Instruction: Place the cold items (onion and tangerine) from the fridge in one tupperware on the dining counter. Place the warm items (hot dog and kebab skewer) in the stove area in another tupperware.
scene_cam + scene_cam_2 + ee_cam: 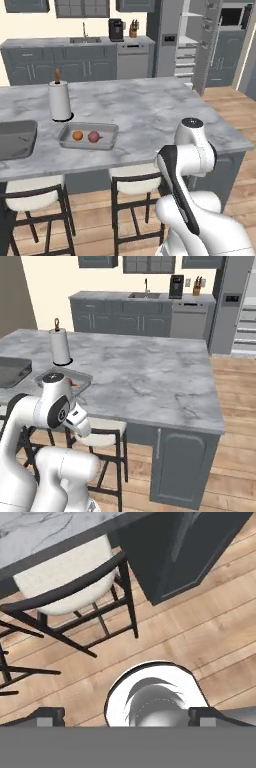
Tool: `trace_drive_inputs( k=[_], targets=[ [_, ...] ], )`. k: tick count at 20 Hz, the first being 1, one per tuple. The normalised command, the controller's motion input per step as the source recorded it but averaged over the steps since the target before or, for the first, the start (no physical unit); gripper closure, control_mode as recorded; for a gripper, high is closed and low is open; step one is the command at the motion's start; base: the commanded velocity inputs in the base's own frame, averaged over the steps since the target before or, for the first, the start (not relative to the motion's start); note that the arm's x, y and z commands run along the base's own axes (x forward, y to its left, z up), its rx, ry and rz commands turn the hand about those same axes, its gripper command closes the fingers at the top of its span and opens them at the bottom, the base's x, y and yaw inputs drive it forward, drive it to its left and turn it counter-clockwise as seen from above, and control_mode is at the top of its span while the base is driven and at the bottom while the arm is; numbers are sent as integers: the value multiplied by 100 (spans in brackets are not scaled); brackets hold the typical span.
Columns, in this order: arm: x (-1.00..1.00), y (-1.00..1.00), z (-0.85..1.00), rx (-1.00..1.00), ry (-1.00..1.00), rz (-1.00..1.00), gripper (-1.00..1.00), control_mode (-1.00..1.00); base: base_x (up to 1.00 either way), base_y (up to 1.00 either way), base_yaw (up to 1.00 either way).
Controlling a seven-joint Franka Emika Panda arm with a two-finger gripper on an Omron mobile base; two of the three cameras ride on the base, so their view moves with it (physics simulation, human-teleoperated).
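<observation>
I see the tangerine (77,135) and onion (93,136) already lying side by side in the tupperware (106,142) on the surface (150,110). My end effector (125,716) hangs released, empty, facing the floor (200,632). The hot dog and skewer are likely soft and greasy, so I'd grip mid-length, gently.

On the dining counter (150,110), a tupperware (88,136) holds the tangerine (77,135) left of the onion (93,136). A paper towel roll (60,100) stands just behind it. Left lies what may be another tupperware (16,139). Stools (132,186) stand below the near edge.
</observation>
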Motion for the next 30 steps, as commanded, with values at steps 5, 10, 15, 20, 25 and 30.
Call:
trace_drive_inputs(
  k=[5,10,15,20,25,30],
  targets=[
    [0,0,0,0,0,0,-100,100,24,-100,-36],
    [0,0,0,0,0,0,-100,100,51,-100,-32],
    [0,0,0,0,0,0,-100,100,58,-100,-31],
    [0,0,0,0,0,0,-100,100,56,-100,-34],
    [0,0,0,0,0,0,-100,100,37,-97,-40],
    [0,0,0,0,0,0,-100,100,12,-63,-56]
  ],
)
